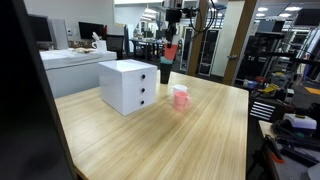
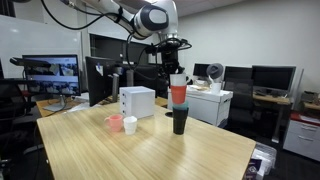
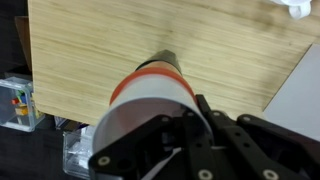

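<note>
The claw (image 2: 177, 75) is clamped on a white cup set in a red one (image 2: 178, 94), gripping it near the top. The cup stands upright a little right of centre in that exterior view. Because the grip is high on the cup, its body hangs below the fingers, and the arm comes straight down from above. This keeps the cup level rather than tipped.

Directly beneath the red cup a teal cup sits in a black cup (image 2: 180, 122) that stands upright on the bench (image 2: 150, 155). The cups line up one above the other, so the red one sits right over the teal one's mouth. They are very close, but I cannot tell whether they touch or whether the red cup's base has entered the rim.

In the wrist view the white cup fills the middle of the frame, and the black cup shows beyond the red one. The pale wood of the bench spreads across the upper half.

Left of centre in the exterior view a pink cup (image 2: 115, 123) lies just beside another white cup (image 2: 130, 125), well apart from the stacked cups. Behind them stands a white drawer box (image 2: 138, 102). It is set back far enough that the arm has open space around the black cup.
</note>
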Controlling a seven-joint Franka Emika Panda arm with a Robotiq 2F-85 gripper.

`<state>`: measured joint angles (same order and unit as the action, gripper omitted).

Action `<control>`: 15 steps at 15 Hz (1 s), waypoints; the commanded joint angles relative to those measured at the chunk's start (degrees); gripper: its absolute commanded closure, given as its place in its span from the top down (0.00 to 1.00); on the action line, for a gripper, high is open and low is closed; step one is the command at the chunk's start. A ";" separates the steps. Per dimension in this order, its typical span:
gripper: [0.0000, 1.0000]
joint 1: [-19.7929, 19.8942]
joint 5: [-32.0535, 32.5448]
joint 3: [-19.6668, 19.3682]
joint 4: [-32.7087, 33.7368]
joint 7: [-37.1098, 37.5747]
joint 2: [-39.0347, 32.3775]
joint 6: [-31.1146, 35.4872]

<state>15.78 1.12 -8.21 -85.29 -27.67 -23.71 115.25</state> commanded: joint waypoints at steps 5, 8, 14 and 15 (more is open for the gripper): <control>0.01 0.56 0.29 0.42 3.75 1.40 -1.50 -1.22; 0.01 0.59 0.31 0.42 5.11 1.56 -1.85 -1.31; 0.01 0.82 0.16 0.48 6.27 1.61 -3.46 -1.17; 0.01 0.89 0.12 0.50 6.54 1.66 -3.90 -1.10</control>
<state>15.84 1.12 -8.28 -80.62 -27.55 -26.26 115.21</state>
